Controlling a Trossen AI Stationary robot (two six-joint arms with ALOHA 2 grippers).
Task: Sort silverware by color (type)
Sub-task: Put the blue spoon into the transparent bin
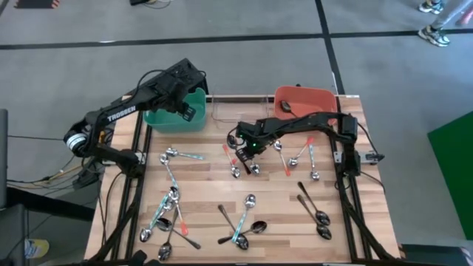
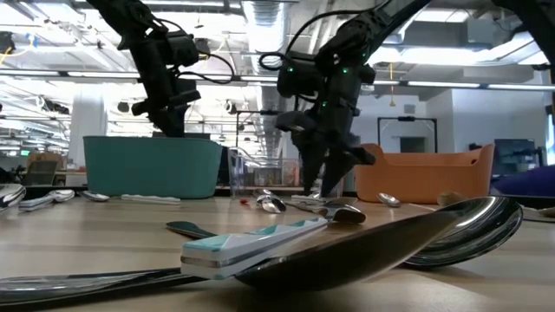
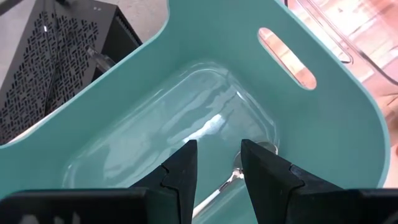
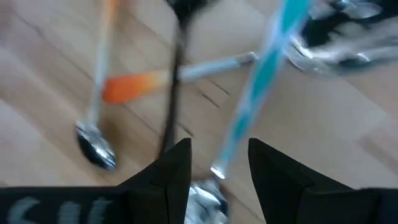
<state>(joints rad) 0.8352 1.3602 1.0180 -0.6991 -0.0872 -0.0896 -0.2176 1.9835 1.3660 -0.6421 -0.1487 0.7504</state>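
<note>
Silverware (image 1: 244,222) scattered across table (image 1: 207,188)

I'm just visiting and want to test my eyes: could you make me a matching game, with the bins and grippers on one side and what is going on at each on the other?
Things:
1. teal bin
2. orange bin
3. right gripper
4. clear bin

States:
A. one dark-handled spoon lies inside
B. open, low over spoons at mid-table
C. left gripper open above it, one spoon at its bottom
D. between the two coloured bins

Pairs: 1-C, 2-A, 3-B, 4-D
</note>
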